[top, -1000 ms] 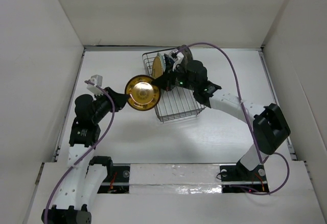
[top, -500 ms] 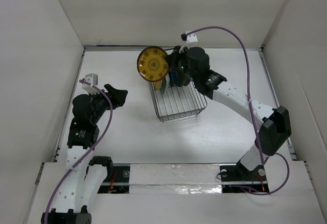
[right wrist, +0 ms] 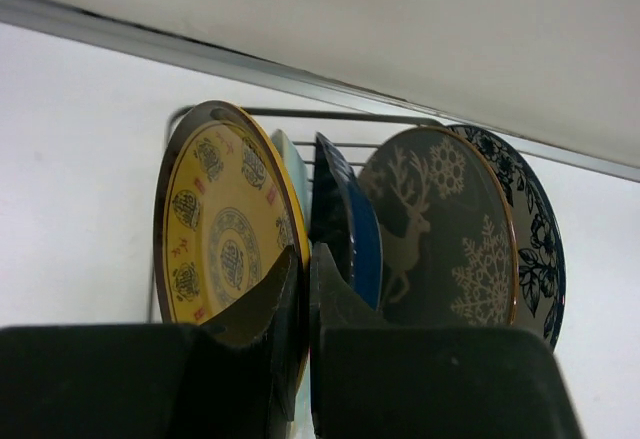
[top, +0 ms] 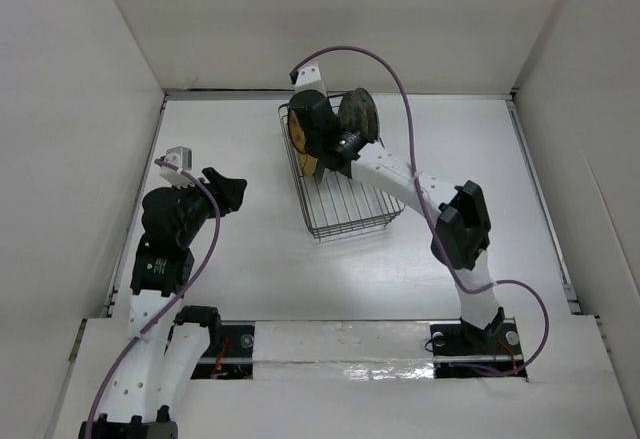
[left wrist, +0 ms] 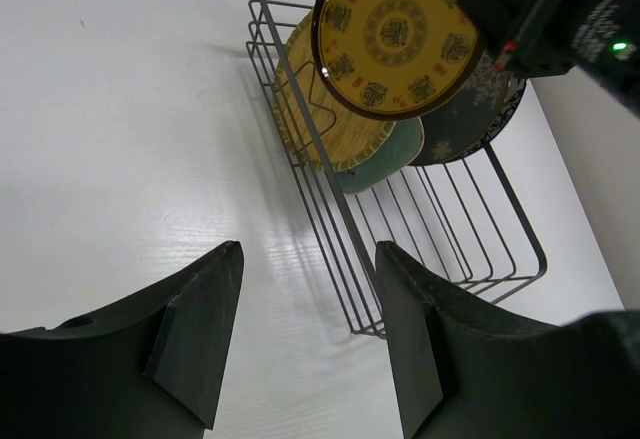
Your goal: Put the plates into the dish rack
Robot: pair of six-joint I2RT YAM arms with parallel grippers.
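Right wrist view: the right tool (right wrist: 303,269) is pinched narrow on the lower rim of the small yellow plate with the dark mandala (right wrist: 225,234), which it holds upright at the left of the frame. Close behind it stand the pale mint plate (right wrist: 285,159), the navy plate (right wrist: 345,219), the grey plate with white deer and snowflakes (right wrist: 440,229) and, furthest right, the dark floral plate (right wrist: 535,229).

In the left wrist view the mandala plate sits at the top of the frame, higher than the yellow-tan plate (left wrist: 300,89) and the others behind it, so it looks raised over its slot and not yet seated. Whether its edge touches the wires I cannot tell.

In the top view the dish rack (top: 345,221) lies at upper centre of the table (top: 250,269), with the right arm reaching over its upper-left end. The left tool (top: 228,187) hangs at the left, jaws wide and empty, well apart from the rack.

By my count five plates are loaded and this sixth is the last; what remains is lowering it between the tines and letting go.
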